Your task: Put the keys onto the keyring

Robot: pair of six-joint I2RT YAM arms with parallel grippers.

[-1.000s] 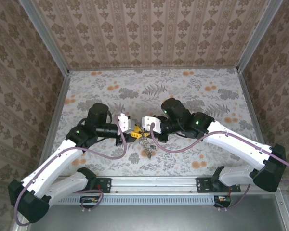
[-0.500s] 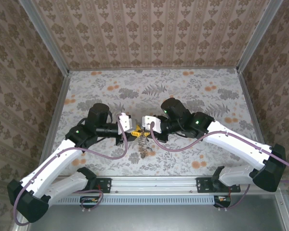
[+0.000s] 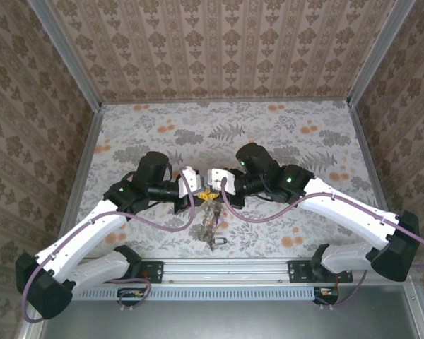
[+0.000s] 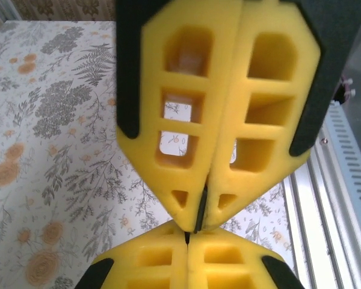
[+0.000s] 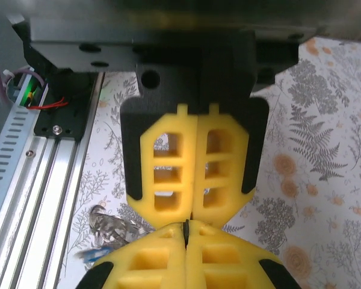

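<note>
Your left tool [image 3: 200, 191] has its yellow lattice fingers pressed flat together. It meets the right tool [image 3: 213, 191] tip to tip, and that tool's matching yellow fingers are closed too. You cannot tell whether either one pinches anything thin. Just nearer you than that meeting point, the keyring [image 3: 212, 221] trails its silvery link chain in a bunch over the floral tabletop [image 3: 268, 134], with a blurred blue key [image 5: 95, 253] beside it.

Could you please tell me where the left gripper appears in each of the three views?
Top external: left gripper at centre, tips facing the right gripper.
Left wrist: left gripper at bottom centre.
Right wrist: left gripper mid-picture.
Shared landmark: metal rail at the table's near edge.
</note>
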